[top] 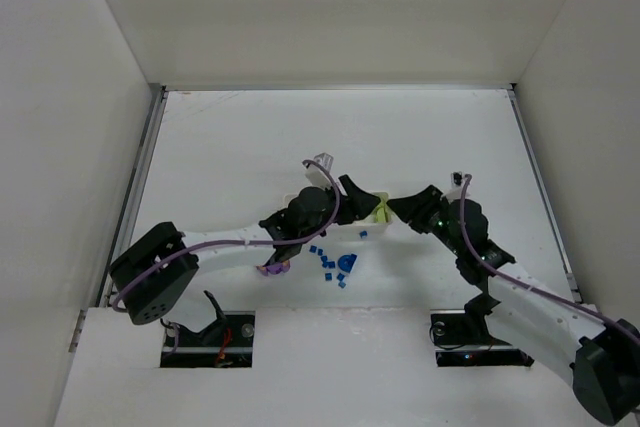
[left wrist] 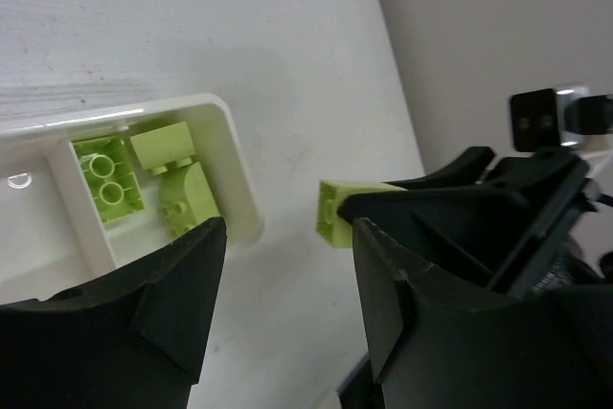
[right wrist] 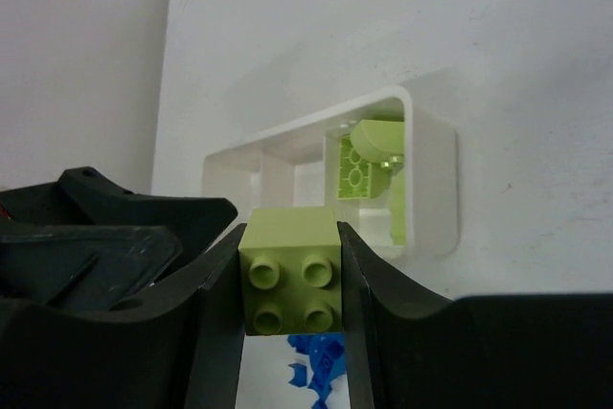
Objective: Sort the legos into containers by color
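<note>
Pinching the brick (right wrist: 292,286) (likely light, stiff, slick) by flat sides, right gripper (right wrist: 290,261) has the tray (right wrist: 433,189) at twelve o'clock; left gripper (left wrist: 287,241) gapes empty.

Bright, even light; soft shadows.

The far half of the desk (top: 330,127) lies open; the left arm (top: 230,245) crowds the tray (top: 345,232), and blue bricks (top: 325,262) litter its near side.

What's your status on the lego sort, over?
Left gripper open, empty, near tray end. Right gripper shut on yellow-green brick, beside tray. Blue bricks loose on table.
</note>
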### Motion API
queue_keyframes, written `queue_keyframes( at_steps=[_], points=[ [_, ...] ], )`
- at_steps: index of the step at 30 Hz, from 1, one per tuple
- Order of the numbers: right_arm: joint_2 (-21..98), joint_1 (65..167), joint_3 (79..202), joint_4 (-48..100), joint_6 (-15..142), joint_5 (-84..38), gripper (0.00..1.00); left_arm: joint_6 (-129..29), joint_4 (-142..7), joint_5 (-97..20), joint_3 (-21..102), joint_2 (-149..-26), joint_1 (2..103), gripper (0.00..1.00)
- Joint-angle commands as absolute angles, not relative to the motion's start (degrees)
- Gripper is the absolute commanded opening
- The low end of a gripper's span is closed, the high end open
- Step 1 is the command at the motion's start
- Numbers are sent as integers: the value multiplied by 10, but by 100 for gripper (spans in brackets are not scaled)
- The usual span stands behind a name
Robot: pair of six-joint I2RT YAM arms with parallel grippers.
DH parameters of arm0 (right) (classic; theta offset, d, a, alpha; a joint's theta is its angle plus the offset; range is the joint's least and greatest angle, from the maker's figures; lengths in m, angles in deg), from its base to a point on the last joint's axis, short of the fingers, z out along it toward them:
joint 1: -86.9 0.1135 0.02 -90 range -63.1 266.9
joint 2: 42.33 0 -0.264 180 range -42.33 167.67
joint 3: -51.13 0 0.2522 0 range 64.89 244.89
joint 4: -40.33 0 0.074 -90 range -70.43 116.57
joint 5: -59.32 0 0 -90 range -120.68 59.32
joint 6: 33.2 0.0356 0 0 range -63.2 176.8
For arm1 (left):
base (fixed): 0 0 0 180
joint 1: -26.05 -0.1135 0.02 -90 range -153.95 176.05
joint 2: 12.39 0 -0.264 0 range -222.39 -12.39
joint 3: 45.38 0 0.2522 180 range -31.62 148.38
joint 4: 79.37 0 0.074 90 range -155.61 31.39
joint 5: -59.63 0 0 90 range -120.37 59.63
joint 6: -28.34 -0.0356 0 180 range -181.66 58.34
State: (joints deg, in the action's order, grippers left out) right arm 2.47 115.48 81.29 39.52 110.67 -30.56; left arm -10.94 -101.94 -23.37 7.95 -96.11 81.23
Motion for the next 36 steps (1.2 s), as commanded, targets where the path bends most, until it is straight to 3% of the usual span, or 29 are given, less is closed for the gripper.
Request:
queue_keyframes(
  at_steps=[1,12,21,29,36],
  points=[
    [54,1153,846,510,1159,-260,29,-51,-1124,-240,49,-930,816,53],
    [177,1152,855,681,1321,-224,30,21,-1259,-254,-6,-940,801,52],
    [205,1142,852,746,1389,-191,30,7,-1296,-244,-31,-927,791,50],
    [199,1100,847,742,1319,-107,28,-58,-1257,-218,-58,-861,779,54],
    [215,1107,867,762,1178,-76,28,190,-1074,-307,-15,-818,701,63]
  ],
)
